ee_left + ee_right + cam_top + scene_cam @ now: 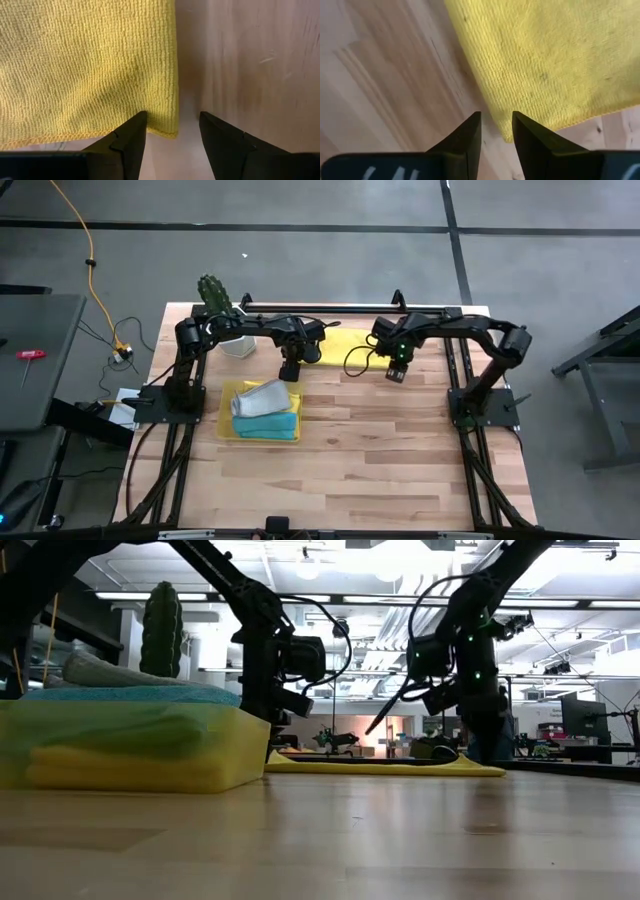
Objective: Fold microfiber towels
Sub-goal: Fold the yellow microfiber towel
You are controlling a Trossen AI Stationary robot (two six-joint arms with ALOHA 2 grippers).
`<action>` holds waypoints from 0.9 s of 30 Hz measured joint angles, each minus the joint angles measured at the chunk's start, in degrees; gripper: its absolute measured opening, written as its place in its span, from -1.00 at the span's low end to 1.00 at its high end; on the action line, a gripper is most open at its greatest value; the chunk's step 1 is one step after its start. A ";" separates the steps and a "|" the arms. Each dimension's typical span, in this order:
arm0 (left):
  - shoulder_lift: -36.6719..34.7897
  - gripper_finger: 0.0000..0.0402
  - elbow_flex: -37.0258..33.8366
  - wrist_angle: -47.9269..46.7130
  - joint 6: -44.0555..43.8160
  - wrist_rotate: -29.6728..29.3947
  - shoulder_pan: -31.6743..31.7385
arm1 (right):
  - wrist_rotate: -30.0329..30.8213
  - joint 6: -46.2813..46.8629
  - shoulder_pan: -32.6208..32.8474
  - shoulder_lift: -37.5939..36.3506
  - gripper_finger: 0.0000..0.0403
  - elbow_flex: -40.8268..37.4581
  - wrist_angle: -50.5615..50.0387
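On the left, a translucent yellow plastic tray [228, 430] holds folded cloths. The left gripper [172, 132], fingers wide, straddles the flat yellow microfiber towel's [342, 346] left near corner. The right gripper [496, 131], fingers narrowly parted, hovers at its right near corner.
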 joint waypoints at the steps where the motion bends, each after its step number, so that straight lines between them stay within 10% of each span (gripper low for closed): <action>1: 0.00 -0.14 0.00 -0.02 0.00 0.00 0.00 | 0.07 -0.74 0.00 0.52 -0.50 -0.01 -0.07; 19: 0.00 -0.14 0.00 0.04 -0.04 0.02 0.04 | 5.14 -5.21 0.00 5.11 -0.52 0.17 -0.70; 27: 1.37 -0.30 0.28 -0.01 -0.52 -2.73 -0.06 | 4.95 -3.78 0.02 5.15 -0.88 0.13 -0.81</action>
